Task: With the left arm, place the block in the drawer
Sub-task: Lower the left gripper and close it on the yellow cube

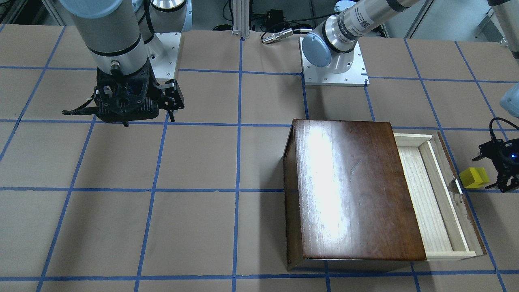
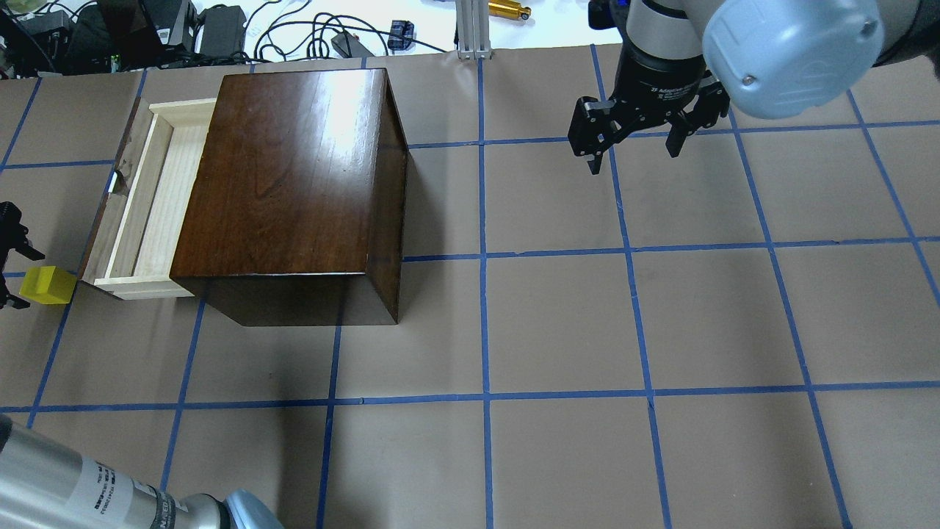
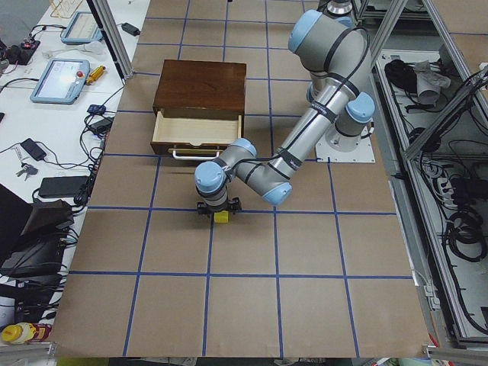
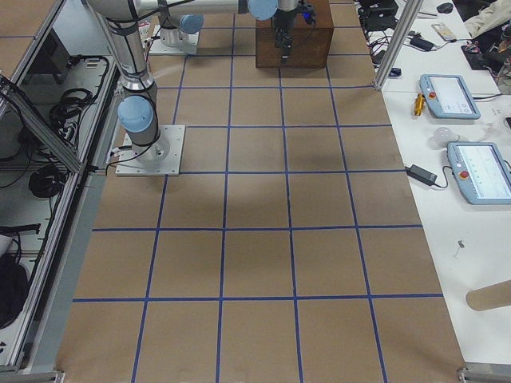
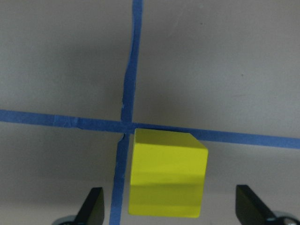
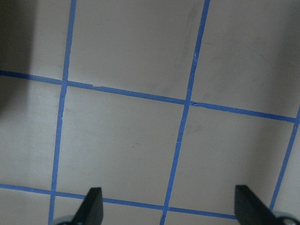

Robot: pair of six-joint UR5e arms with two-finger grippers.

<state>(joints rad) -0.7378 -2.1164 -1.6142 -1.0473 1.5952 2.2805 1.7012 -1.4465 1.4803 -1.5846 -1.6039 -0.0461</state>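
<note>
The yellow block (image 1: 473,177) sits on the table at a blue tape crossing, just outside the drawer's dark front panel. My left gripper (image 1: 491,171), with its blue light, is low over the block and open. In the left wrist view the block (image 5: 167,174) lies between the fingertips (image 5: 93,206) with a gap on each side. It also shows in the overhead view (image 2: 48,285) beside the left gripper (image 2: 9,270). The drawer (image 1: 425,194) is pulled out of the dark cabinet (image 1: 348,186) and looks empty. My right gripper (image 2: 636,145) is open and empty, far from the cabinet.
The table is brown with a blue tape grid. The cabinet (image 2: 286,176) stands on the robot's left half, with the drawer (image 2: 147,198) open toward the table's end. The arm bases (image 1: 334,73) are bolted at the robot's edge. Cables and pendants lie beyond the far edge.
</note>
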